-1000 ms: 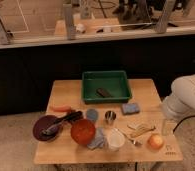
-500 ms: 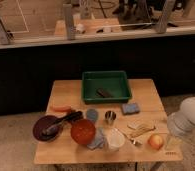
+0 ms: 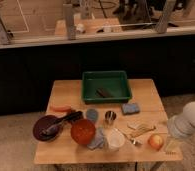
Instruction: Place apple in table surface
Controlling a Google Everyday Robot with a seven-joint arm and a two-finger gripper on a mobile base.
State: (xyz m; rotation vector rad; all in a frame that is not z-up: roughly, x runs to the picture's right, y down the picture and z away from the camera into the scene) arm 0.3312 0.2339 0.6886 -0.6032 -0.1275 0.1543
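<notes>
Apple (image 3: 155,141) sits on counter (image 3: 66,92), front right corner. Pincer (image 3: 177,127) just beside it at right counter edge; whether clenched or released, we cannot tell. We judge placement still to do. Our advice: lower pincer to apple and grip it, no nudging apple toward edge.

Nothing could be read on the worktop (image 3: 66,92) or anything it carried. The pincer was hidden from me; only the white arm (image 3: 188,124) showed beside the worktop's right edge.

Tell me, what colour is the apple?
Orange-yellow apple with reddish blush, camera view; gripper unseen, arm right of it.
</notes>
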